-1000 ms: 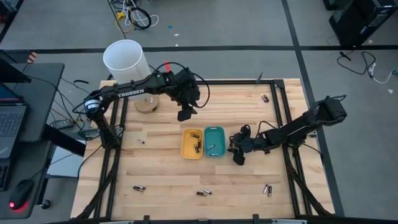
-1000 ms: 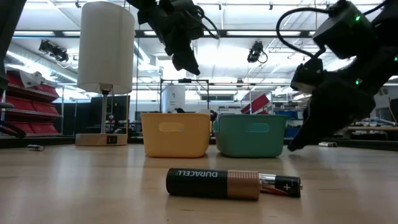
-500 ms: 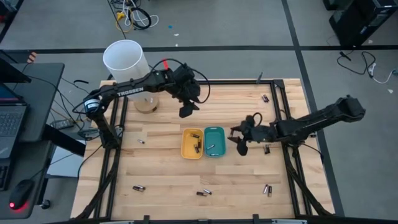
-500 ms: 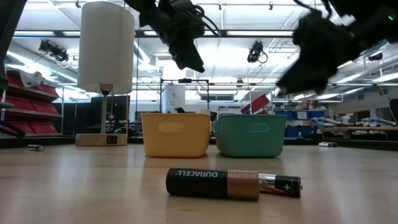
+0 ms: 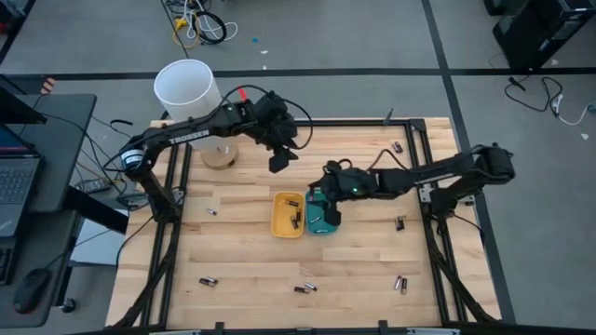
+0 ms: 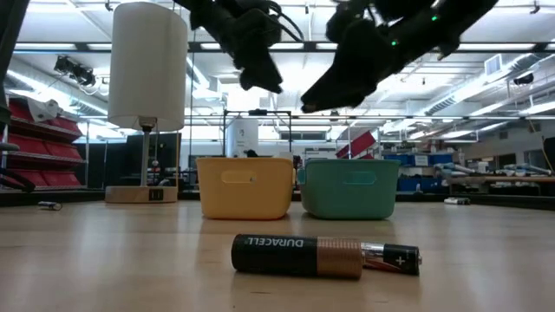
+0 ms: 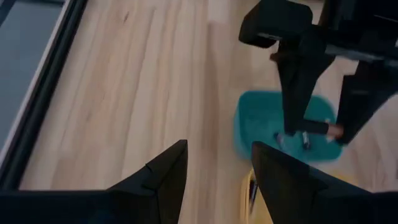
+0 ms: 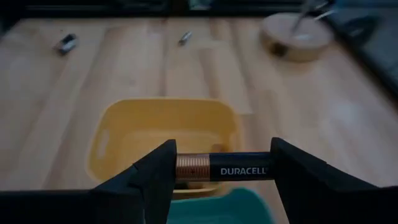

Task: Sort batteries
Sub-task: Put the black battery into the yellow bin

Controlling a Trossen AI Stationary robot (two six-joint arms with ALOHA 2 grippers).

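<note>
My right gripper [image 5: 328, 216] hovers over the teal tray [image 5: 319, 200] and is shut on a black and copper battery [image 8: 221, 169]. The yellow tray [image 5: 284, 221] stands just left of the teal one and holds a few batteries [image 5: 296, 216]. My left gripper [image 5: 280, 162] is open and empty, raised above the table on the far side of the yellow tray. Loose batteries lie on the wood near the near edge [image 5: 305, 288], at the left [image 5: 207, 280] and at the right [image 5: 401, 284]. One thick battery [image 6: 299, 256] lies close in the low view. My right gripper pinches the battery between its two fingers, one on the copper end [image 8: 180, 168] and one on the black end [image 8: 266, 170], so the battery spans the gap. The fingers slant down from the table's right. The battery is level and lifted clear above the trays.
A white lamp [image 5: 190, 91] with a round wooden base stands at the far left corner. More batteries lie at the far right [image 5: 398, 147], at the right [image 5: 400, 223] and at the left [image 5: 211, 211]. Bare wood stretches along the near side of the trays.
My right gripper has risen from the table right of the teal tray and moved left, carrying the battery, until it hangs over the teal tray. My left arm has hardly moved.
</note>
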